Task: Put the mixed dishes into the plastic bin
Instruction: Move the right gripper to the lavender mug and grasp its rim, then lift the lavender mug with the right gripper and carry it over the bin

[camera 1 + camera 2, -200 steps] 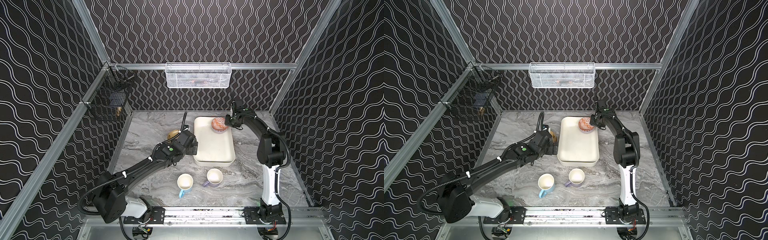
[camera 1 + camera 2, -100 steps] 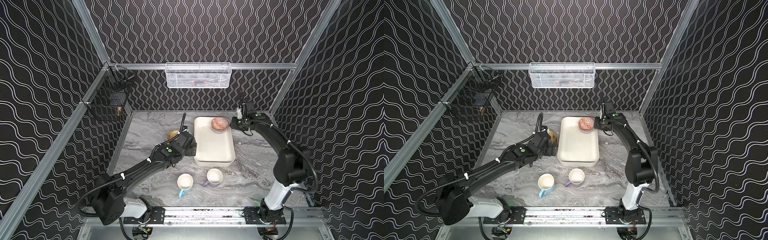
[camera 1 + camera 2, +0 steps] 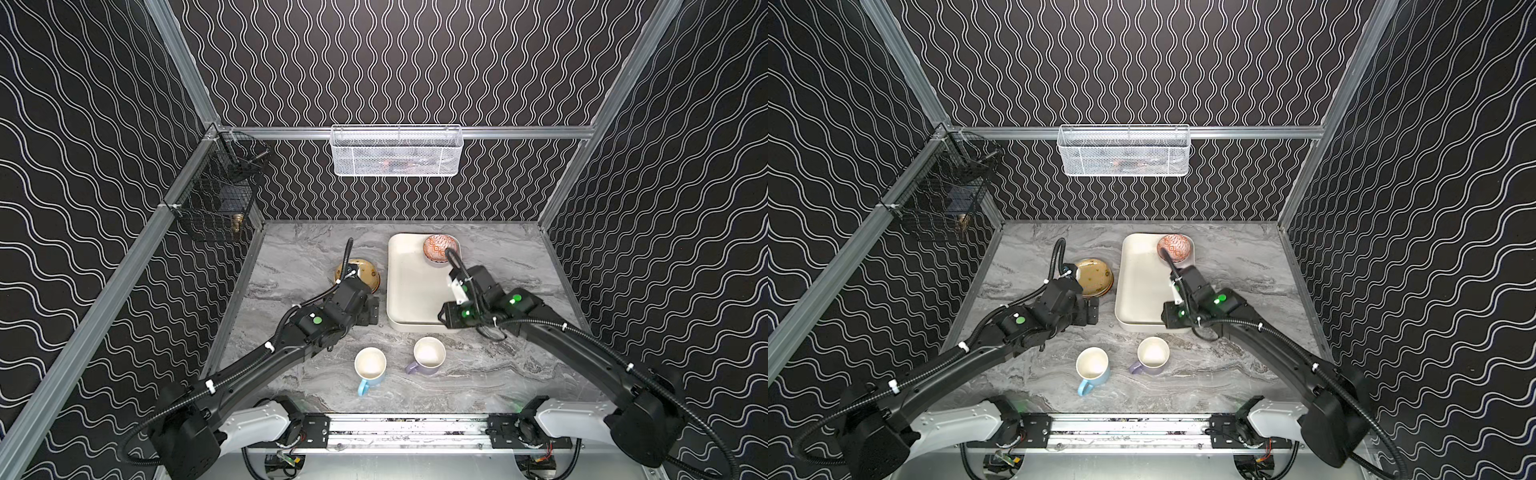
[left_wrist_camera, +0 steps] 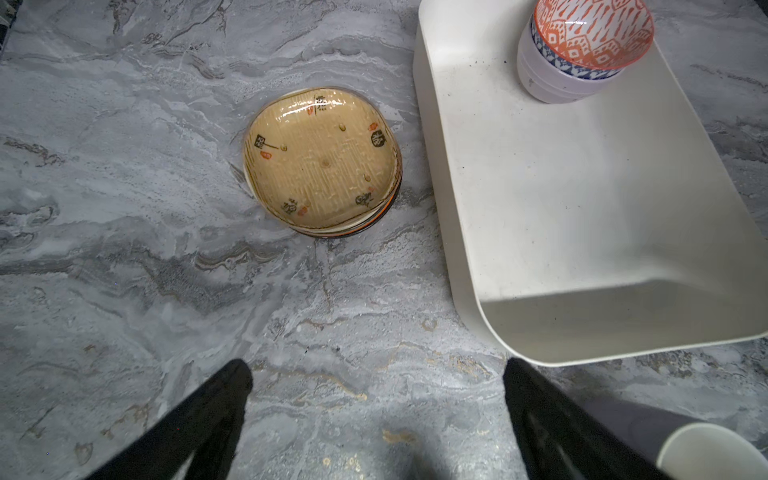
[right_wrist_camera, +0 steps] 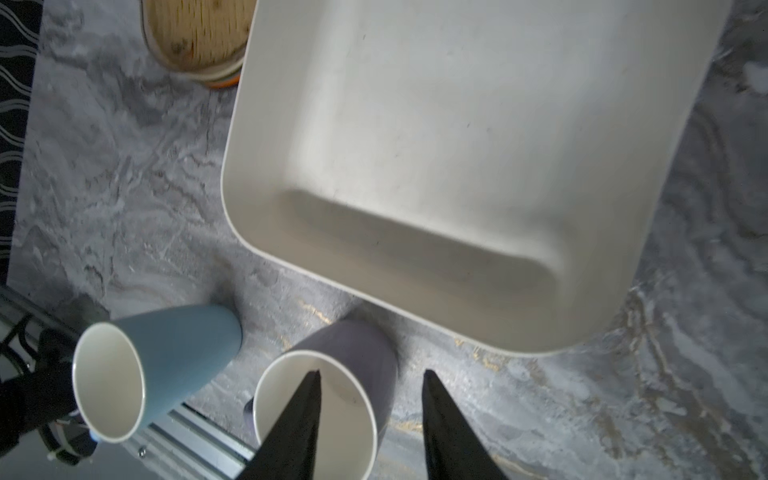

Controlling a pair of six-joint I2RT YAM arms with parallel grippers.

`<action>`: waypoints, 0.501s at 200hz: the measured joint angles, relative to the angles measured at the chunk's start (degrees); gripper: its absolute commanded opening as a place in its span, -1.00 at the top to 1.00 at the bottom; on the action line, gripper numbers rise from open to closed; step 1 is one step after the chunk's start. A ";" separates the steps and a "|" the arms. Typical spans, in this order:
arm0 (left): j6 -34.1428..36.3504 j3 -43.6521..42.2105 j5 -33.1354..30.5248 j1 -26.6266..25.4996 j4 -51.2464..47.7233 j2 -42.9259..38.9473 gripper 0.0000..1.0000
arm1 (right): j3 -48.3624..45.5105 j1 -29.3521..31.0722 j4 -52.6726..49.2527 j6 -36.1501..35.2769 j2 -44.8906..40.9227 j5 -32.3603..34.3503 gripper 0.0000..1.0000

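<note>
The plastic bin (image 3: 415, 291) lies on the grey marbled desk (image 3: 299, 257). In its far right corner stands the orange-patterned bowl (image 3: 440, 248). Only the left wrist view shows that it is nested in a lavender bowl (image 4: 552, 83), which the top views hide. Just left of the bin, apart from its wall, sits a stack of small plates (image 4: 322, 162). The mustard one on top is plain to see, but those beneath show only as thin pale, orange and dark edges, and in both top views the left arm (image 3: 266, 357) covers the stack's near edge. The light-blue mug (image 3: 370, 365) and the lilac mug (image 3: 429, 354) stand upright on the desk in front of the bin, near each other but apart. The left hand (image 4: 378, 370) hangs over bare desk with its fingers spread wide, grasping nothing. The right hand (image 5: 372, 374) hovers by the bin's near right corner, just above the lilac mug, fingers parted and released. Its view is blurred and leaves out the bowls. What lies in the white mesh basket (image 3: 397, 151) is too dim to name.
</note>
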 measured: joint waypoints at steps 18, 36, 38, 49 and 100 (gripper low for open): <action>-0.20 -0.42 -0.26 -0.02 -0.92 -1.18 -0.97 | -2.99 5.20 -0.28 3.19 -0.42 1.27 0.19; -0.28 -0.90 0.00 0.00 -1.84 -2.45 -0.97 | -4.48 8.96 -0.33 5.86 0.22 2.95 0.20; -0.31 -0.92 0.04 0.00 -1.88 -2.56 -0.97 | -4.61 9.31 -0.31 6.14 0.37 3.15 0.20; -0.50 -1.25 0.39 -0.02 -2.08 -3.48 -0.97 | -5.20 10.75 -0.33 7.43 1.16 4.07 0.21; -1.51 -1.97 1.05 -0.04 -2.38 -5.73 -0.97 | -6.29 13.46 0.02 10.88 2.71 7.17 0.23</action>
